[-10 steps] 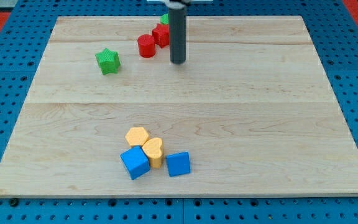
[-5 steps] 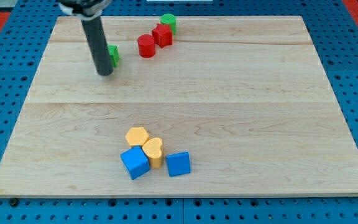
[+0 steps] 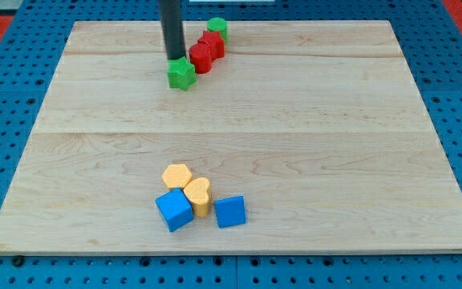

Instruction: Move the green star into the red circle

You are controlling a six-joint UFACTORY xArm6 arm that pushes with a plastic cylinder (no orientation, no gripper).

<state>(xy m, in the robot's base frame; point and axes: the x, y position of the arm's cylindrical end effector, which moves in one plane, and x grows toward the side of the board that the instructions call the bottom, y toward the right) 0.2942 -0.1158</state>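
Note:
The green star [image 3: 181, 75] lies near the view's top, left of centre, touching the red circle [image 3: 201, 58] at its upper right. My tip [image 3: 174, 58] stands just above and left of the star, touching its top edge. A second red block [image 3: 212, 44] and a green circle [image 3: 216, 29] sit in a line up and right of the red circle.
Near the view's bottom, a cluster: a yellow hexagon [image 3: 177, 176], a yellow heart [image 3: 198, 195], a blue cube [image 3: 174, 210] and a second blue block [image 3: 230, 211]. The wooden board [image 3: 335, 144] is edged by a blue pegboard.
My tip went from the red blocks to the star's left, then right. The green star slid right to touch the red circle, which shifted slightly right.

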